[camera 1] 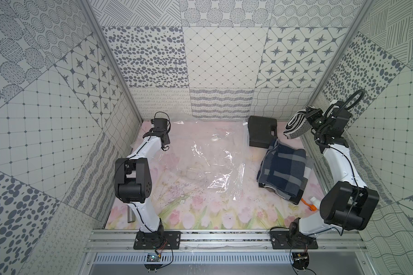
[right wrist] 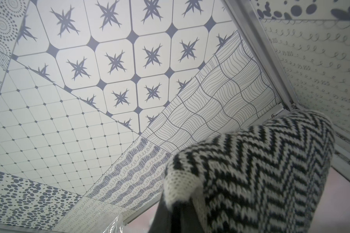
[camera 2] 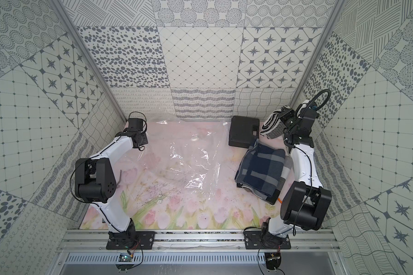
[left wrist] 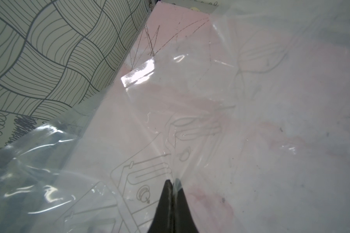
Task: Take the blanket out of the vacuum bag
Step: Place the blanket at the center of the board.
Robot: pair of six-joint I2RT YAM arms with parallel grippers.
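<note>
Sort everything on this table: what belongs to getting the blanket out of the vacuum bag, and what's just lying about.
Job: vacuum bag, pinched by left gripper; zigzag blanket, held up by right gripper.
Lying about: plaid blanket, black case, small orange-and-white item.

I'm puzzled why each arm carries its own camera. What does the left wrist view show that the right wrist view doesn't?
Left wrist only: the left gripper pinched shut on the clear vacuum bag, with printed line drawings on the plastic. Right wrist only: the right gripper shut on a black-and-white zigzag knit blanket, with a star-patterned wall behind. Both: a wavy-lined wall panel, the pink table surface and some clear crinkled plastic.
</note>
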